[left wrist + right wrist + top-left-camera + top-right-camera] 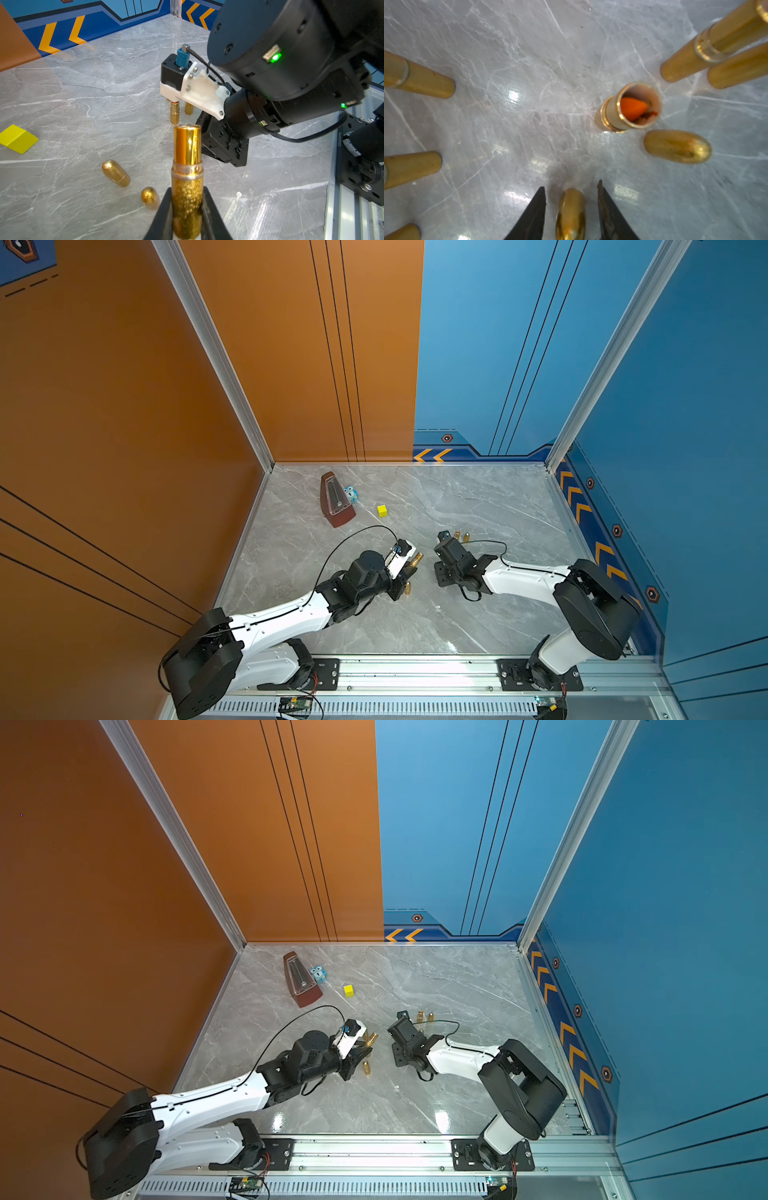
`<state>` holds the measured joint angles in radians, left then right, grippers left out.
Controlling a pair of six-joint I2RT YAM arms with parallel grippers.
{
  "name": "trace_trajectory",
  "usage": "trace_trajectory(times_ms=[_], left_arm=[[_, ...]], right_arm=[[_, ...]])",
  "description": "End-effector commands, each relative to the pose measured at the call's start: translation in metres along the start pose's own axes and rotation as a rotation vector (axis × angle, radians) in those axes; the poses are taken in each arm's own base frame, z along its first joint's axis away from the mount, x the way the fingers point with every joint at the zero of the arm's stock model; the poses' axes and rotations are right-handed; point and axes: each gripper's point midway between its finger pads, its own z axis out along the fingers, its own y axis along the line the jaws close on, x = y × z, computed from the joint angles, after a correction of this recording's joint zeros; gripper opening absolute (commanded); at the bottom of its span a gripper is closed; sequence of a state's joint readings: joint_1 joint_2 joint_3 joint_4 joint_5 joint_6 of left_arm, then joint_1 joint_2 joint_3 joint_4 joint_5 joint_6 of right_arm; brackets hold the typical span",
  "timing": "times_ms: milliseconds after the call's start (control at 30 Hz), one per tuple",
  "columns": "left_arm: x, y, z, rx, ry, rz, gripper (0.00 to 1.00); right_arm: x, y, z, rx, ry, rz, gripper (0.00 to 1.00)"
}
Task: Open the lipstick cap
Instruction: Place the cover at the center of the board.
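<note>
My left gripper (187, 190) is shut on the glittery gold base of a lipstick (187, 149); its smooth inner tube stands bare, with no cap on it. In both top views this lipstick (417, 559) (371, 1039) points out from the left gripper (410, 568) toward the right arm. My right gripper (572, 188) points down at the table with its jaws apart. A gold lipstick cap (571, 214) sits between them, with a gap on each side. In a top view the right gripper (444, 536) is low over the table.
Around the right gripper stand an open lipstick with an orange stick (631, 108), a loose cap (677, 146) and several upright gold lipsticks. Two caps (116, 172) (149, 197) lie near the left gripper. A metronome (336, 499), blue toy (351, 492) and yellow cube (382, 510) sit farther back.
</note>
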<state>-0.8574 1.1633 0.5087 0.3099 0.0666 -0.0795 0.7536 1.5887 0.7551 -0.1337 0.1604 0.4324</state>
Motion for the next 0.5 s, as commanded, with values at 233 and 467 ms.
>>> trace_trajectory(times_ms=[233,467], left_arm=[[-0.001,0.005,-0.005,-0.007,-0.014,-0.011,0.0],[-0.003,0.002,0.0,0.021,-0.003,-0.009,0.0]], right_arm=[[-0.005,-0.005,-0.044,-0.039,-0.019,0.037,0.58],[-0.015,-0.009,-0.09,-0.141,-0.034,0.107,0.63]])
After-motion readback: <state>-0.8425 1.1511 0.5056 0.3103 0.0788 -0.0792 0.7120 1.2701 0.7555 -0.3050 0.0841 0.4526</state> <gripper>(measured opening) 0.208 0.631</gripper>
